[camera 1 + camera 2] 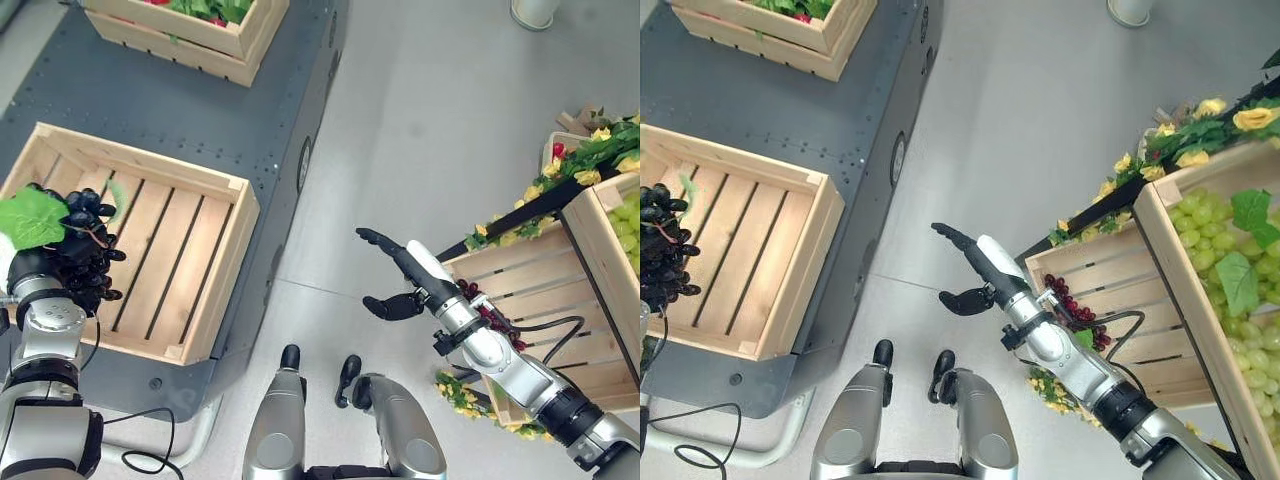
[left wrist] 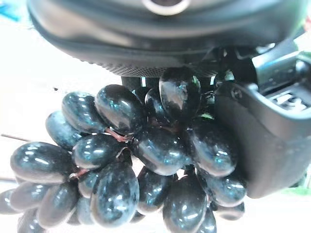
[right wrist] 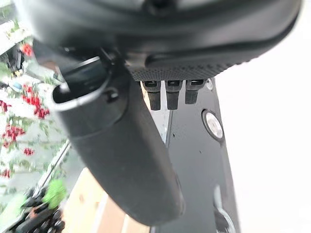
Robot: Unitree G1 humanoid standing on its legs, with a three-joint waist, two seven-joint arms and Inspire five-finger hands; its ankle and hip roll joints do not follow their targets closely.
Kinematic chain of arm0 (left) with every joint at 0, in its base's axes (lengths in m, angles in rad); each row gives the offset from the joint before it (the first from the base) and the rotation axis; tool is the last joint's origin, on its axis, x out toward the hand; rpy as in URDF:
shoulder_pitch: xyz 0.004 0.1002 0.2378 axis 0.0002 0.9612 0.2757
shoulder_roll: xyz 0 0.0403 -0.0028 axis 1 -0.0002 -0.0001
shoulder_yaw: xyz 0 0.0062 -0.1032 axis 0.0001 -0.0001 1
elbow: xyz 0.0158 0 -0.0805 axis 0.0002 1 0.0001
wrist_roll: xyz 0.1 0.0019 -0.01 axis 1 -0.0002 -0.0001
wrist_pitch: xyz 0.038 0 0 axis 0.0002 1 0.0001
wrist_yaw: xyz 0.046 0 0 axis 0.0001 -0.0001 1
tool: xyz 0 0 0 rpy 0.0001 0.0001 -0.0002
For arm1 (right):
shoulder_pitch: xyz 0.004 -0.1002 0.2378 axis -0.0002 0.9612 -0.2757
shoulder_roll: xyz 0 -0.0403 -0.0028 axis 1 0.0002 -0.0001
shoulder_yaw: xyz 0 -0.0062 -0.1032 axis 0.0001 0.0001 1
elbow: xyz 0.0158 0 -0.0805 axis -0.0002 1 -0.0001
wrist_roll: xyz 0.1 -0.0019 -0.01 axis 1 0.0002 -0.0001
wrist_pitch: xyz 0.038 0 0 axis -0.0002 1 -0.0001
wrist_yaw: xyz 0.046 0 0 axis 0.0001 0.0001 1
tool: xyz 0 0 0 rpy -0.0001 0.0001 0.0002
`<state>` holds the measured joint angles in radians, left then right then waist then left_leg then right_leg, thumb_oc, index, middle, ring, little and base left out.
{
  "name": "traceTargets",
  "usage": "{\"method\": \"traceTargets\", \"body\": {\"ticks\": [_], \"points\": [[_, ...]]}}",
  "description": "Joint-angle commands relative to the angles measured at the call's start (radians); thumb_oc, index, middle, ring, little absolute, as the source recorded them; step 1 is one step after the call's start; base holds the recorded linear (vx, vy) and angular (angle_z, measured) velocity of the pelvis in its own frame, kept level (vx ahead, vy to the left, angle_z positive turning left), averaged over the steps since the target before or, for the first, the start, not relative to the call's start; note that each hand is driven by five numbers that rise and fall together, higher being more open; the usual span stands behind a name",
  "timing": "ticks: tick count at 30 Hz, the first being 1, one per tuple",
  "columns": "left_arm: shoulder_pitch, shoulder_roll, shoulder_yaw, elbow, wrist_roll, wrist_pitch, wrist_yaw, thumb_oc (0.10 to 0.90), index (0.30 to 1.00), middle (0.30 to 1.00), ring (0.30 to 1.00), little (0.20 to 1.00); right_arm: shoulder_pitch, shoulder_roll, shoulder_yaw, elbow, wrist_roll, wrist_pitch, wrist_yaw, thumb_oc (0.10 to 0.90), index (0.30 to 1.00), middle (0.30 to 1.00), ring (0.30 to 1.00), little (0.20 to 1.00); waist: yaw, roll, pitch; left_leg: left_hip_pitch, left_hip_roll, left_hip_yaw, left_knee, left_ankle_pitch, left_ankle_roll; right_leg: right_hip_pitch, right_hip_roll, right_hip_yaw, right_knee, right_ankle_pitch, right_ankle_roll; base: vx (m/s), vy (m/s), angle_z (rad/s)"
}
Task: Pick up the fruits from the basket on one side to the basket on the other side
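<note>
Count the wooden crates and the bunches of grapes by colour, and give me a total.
Wooden crates: 4
Black grape bunches: 1, held in the left robot hand
Red grape bunches: 1
Green grape heaps: 1
Total: 7

Dark grey platform (image 1: 200, 110) — two wooden crates on it: slatted crate (image 1: 150, 250), farther crate (image 1: 190, 30).

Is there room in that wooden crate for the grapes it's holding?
Yes. The crate has bare slats from the left hand and its black grapes across to the far wall. It is crowded only at that near-left edge.
</note>
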<state>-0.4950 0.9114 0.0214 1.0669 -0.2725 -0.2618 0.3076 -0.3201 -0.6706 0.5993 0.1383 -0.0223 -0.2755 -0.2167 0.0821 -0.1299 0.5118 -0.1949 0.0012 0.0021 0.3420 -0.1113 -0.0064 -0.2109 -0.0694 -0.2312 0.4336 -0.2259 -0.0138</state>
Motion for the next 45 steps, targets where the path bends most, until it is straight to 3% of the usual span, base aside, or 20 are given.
{"method": "traceTargets", "body": {"ticks": [1, 5, 11, 15, 19, 22, 25, 32, 34, 38, 45], "points": [[0.033, 0.016, 0.047, -0.096, -0.194, -0.095, -0.043, 0.400, 0.300, 0.300, 0.300, 0.300, 0.058, -0.002, -0.045, -0.083, 0.067, -0.049, 0.005, 0.800, 0.900, 0.900, 0.900, 0.900, -0.015, 0.082, -0.218, 0.060, -0.071, 0.002, -0.085, -0.012, 0.039, 0.106, -0.011, 0.038, -0.166, 0.063, 0.038, 0.09, -0.032, 0.01], [0.081, 0.004, 0.092, -0.222, -0.362, -0.080, -0.185, 0.400, 0.300, 0.300, 0.300, 0.300, 0.113, 0.023, -0.078, -0.121, 0.089, -0.062, 0.029, 0.800, 0.900, 0.900, 0.900, 0.900, -0.018, 0.120, -0.282, 0.118, -0.075, -0.011, -0.166, 0.017, 0.039, 0.157, -0.007, 0.048, -0.247, 0.101, 0.054, 0.08, -0.057, 0.00], [0.091, 0.023, 0.067, -0.318, -0.375, -0.087, -0.271, 0.400, 0.300, 0.300, 0.300, 0.300, 0.129, 0.053, -0.107, -0.161, 0.152, -0.085, 0.091, 0.800, 0.900, 0.900, 0.900, 0.900, -0.015, 0.148, -0.356, 0.180, -0.075, -0.025, -0.259, 0.047, 0.035, 0.212, -0.001, 0.059, -0.331, 0.141, 0.068, 0.08, -0.073, -0.03], [0.067, 0.049, 0.033, -0.395, -0.313, -0.099, -0.292, 0.400, 0.300, 0.300, 0.300, 0.300, 0.124, 0.078, -0.112, -0.201, 0.150, -0.063, 0.080, 0.800, 0.900, 0.900, 0.900, 0.900, -0.010, 0.163, -0.400, 0.215, -0.071, -0.038, -0.341, 0.080, 0.028, 0.243, 0.004, 0.063, -0.401, 0.176, 0.079, 0.05, -0.080, -0.04], [0.030, 0.069, 0.006, -0.557, -0.420, -0.045, -0.313, 0.400, 0.300, 0.300, 0.300, 0.300, 0.109, 0.098, -0.125, -0.244, 0.242, -0.012, 0.110, 0.800, 0.900, 0.900, 0.900, 0.900, -0.008, 0.175, -0.433, 0.241, -0.066, -0.053, -0.405, 0.107, 0.020, 0.268, 0.011, 0.080, -0.472, 0.212, 0.083, 0.02, -0.069, 0.01], [0.004, 0.049, -0.015, -0.651, -0.463, -0.011, -0.313, 0.400, 0.300, 0.300, 0.300, 0.300, 0.086, 0.120, -0.122, -0.259, 0.327, 0.042, 0.176, 0.800, 0.900, 0.900, 0.900, 0.900, -0.003, 0.174, -0.450, 0.243, -0.065, -0.069, -0.429, 0.120, 0.013, 0.286, 0.013, 0.076, -0.520, 0.237, 0.084, 0.00, -0.086, 0.05], [-0.059, 0.035, -0.051, -0.687, -0.512, 0.006, -0.338, 0.400, 0.300, 0.300, 0.300, 0.300, 0.039, 0.136, -0.105, -0.255, 0.504, 0.125, 0.282, 0.800, 0.900, 0.900, 0.900, 0.900, 0.006, 0.168, -0.465, 0.224, -0.064, -0.085, -0.429, 0.131, 0.003, 0.279, 0.011, 0.060, -0.521, 0.241, 0.084, -0.03, -0.092, 0.01], [-0.277, 0.010, -0.219, -0.629, -0.572, -0.025, -0.379, 0.400, 0.300, 0.300, 0.300, 0.300, -0.138, 0.185, -0.061, -0.191, 0.774, 0.246, 0.369, 0.800, 0.900, 0.900, 0.900, 0.900, 0.019, 0.147, -0.498, 0.210, -0.060, -0.099, -0.429, 0.142, -0.006, 0.279, 0.009, 0.022, -0.521, 0.243, 0.078, -0.02, -0.103, 0.12], [-0.325, -0.013, -0.247, -0.631, -0.609, -0.011, -0.382, 0.400, 0.300, 0.300, 0.300, 0.300, -0.204, 0.211, -0.065, -0.168, 0.933, 0.321, 0.423, 0.800, 0.900, 0.900, 0.900, 0.900, 0.019, 0.143, -0.512, 0.217, -0.056, -0.093, -0.429, 0.139, -0.007, 0.284, 0.011, 0.022, -0.521, 0.242, 0.074, -0.01, -0.088, 0.03], [-0.399, -0.080, -0.289, -0.619, -0.658, 0.020, -0.383, 0.400, 0.300, 0.300, 0.300, 0.300, -0.318, 0.287, -0.063, -0.068, 1.007, 0.331, 0.398, 0.800, 0.900, 0.900, 0.900, 0.900, 0.024, 0.138, -0.527, 0.228, -0.056, -0.096, -0.429, 0.137, -0.006, 0.295, 0.011, 0.018, -0.521, 0.241, 0.068, 0.01, -0.063, -0.03], [-0.460, -0.174, -0.326, -0.617, -0.678, 0.067, -0.403, 0.400, 0.300, 0.300, 0.300, 0.300, -0.435, 0.351, -0.097, -0.026, 1.063, 0.361, 0.323, 0.800, 0.900, 0.900, 0.900, 0.900, 0.019, 0.139, -0.547, 0.238, -0.056, -0.098, -0.429, 0.132, -0.003, 0.304, 0.015, 0.023, -0.521, 0.238, 0.061, 0.01, -0.027, 0.01]]}}
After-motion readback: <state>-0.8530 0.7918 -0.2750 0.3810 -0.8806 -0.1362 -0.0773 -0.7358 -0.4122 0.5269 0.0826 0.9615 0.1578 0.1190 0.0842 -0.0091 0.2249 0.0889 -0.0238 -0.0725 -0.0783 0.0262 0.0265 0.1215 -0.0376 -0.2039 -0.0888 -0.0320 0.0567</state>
